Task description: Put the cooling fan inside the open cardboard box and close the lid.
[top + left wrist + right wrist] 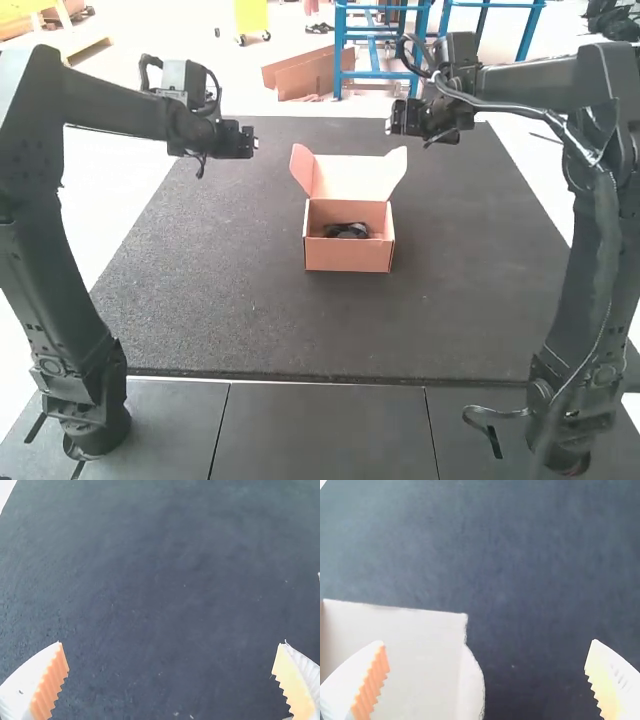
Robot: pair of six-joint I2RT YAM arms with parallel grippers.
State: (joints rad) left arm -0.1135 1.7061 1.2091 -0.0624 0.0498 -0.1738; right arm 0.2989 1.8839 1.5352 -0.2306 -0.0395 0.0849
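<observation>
Fan mostly hidden behind box front wall; shape unclear. Lid cut by right wrist view's edge.

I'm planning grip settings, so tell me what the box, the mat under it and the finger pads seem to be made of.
Box: thin cardboard, matte light tan, with fold creases at the flaps.
Mat: dark grey, matte, finely speckled, likely rubber or dense felt; hard to tell.
Finger pads: orange with sawtooth ridges, probably soft rubber or silicone on white plastic fingers.
</observation>
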